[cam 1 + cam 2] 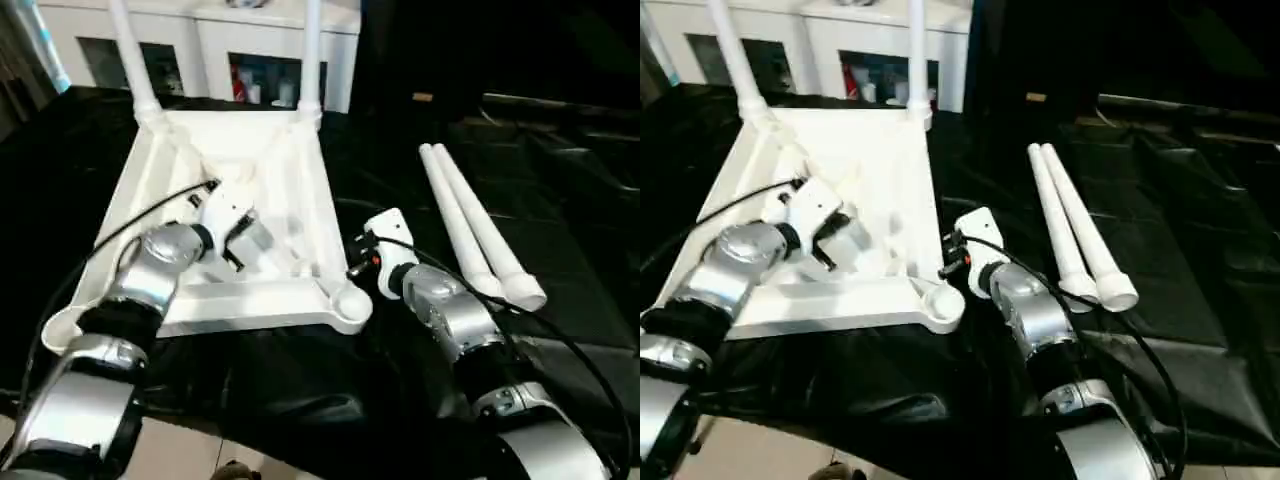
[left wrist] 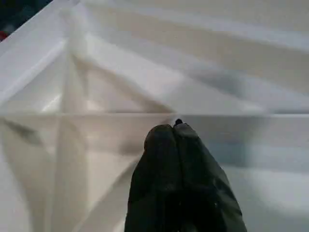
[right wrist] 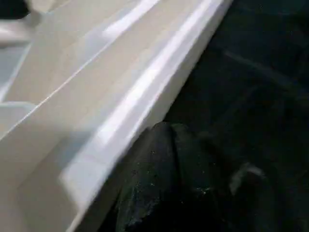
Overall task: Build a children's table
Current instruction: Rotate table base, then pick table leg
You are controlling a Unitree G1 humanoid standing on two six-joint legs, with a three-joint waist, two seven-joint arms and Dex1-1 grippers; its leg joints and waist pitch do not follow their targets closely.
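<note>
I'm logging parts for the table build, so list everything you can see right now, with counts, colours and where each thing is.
Top: one, white, upside down on the black cover, ribbed underside up.
Fitted legs: two, white, standing upright in the top's far corners.
Loose legs: two, white, lying side by side on the cover right of the top.
Cover: one, black, under everything.
Cabinet: one, white, glass doors, behind the top.
Left claw: one, black, shut, over the top's underside.
Right claw: one, black, shut, at the top's right edge.

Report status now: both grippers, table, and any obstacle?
Left gripper shut, over tabletop ribs. Right gripper shut beside its rim. Two legs fitted, two loose legs aside.
</note>
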